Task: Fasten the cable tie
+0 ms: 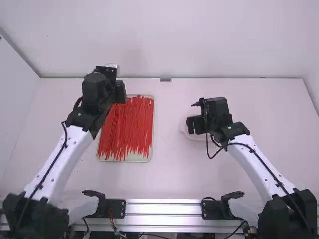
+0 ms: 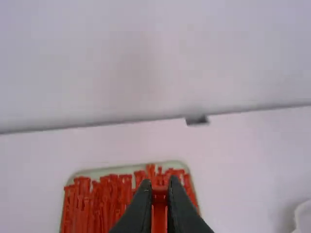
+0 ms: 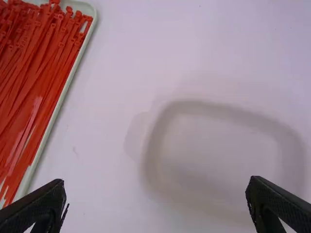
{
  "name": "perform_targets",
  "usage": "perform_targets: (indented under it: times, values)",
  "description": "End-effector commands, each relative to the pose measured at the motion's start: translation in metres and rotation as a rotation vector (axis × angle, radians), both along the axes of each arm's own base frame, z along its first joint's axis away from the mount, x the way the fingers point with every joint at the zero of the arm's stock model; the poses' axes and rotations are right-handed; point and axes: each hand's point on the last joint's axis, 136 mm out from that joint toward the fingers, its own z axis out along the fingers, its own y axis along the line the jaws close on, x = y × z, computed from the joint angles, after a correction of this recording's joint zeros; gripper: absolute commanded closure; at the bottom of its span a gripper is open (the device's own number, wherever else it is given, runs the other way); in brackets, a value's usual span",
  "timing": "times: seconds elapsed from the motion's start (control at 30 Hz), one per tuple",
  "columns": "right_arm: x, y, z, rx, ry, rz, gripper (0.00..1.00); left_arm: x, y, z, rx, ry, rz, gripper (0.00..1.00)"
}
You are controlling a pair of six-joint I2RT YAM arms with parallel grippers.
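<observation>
White table (image 1: 239, 99) and pale walls frame the work. One red tie (image 2: 160, 208) sits between the left gripper (image 2: 159, 187), whose fingers are drawn close so that only that thin red strip shows in the gap; it looks pinched near its head end. The gripper hangs over the 12 o'clock end of the heap of ties (image 1: 128, 127), which lie lengthwise and crowded in a pale tray (image 1: 124, 160).

A tie of this kind is probably very light, springy and slick, so it will likely bend and swing once lifted, and neighbours may drag along with it. The stiffer head seems the better place to hold, leaving the tail free for threading.

At 3 o'clock from the tray, well apart from it, rests a clear dish (image 3: 218, 150). The right gripper (image 3: 154, 194) hovers above the dish with its fingers spread wide and nothing between them. It would need to catch the loose tail, a thin and slippery target.
</observation>
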Motion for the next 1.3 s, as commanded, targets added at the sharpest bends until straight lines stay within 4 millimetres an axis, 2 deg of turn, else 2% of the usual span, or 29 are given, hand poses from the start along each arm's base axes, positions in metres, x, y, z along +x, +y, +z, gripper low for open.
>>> perform_targets:
  times: [0.0, 0.13, 0.4, 0.5, 0.7, 0.8, 0.97, 1.13, 1.27]
  values:
    - [0.009, 0.002, 0.014, 0.008, -0.037, -0.001, 0.01, -0.020, 0.011, 0.001, 0.032, -0.027, 0.048, 0.98]
    - [0.007, 0.010, 0.016, 0.040, -0.032, 0.028, 0.02, -0.043, 0.029, -0.005, 0.002, -0.056, 0.139, 0.98]
    - [0.004, 0.036, 0.029, 0.149, -0.058, 0.153, 0.02, -0.058, 0.025, -0.026, -0.103, -0.097, 0.127, 0.98]
    - [0.005, 0.048, 0.039, 0.208, -0.090, 0.204, 0.02, -0.058, 0.007, -0.025, -0.158, -0.115, 0.033, 0.98]
    - [0.006, 0.069, 0.060, 0.300, -0.154, 0.298, 0.01, -0.047, -0.001, -0.018, -0.264, -0.139, 0.022, 0.98]
    - [0.004, 0.081, 0.070, 0.330, -0.189, 0.346, 0.02, -0.043, -0.018, -0.009, -0.301, -0.168, -0.066, 0.98]
    - [0.000, 0.104, 0.085, 0.358, -0.250, 0.415, 0.01, -0.033, -0.037, 0.001, -0.380, -0.213, -0.108, 0.98]
    - [-0.010, 0.128, 0.098, 0.377, -0.304, 0.490, 0.01, -0.033, -0.065, 0.015, -0.401, -0.268, -0.178, 0.98]
    - [-0.013, 0.139, 0.103, 0.374, -0.339, 0.507, 0.01, -0.030, -0.076, 0.027, -0.413, -0.269, -0.197, 0.98]
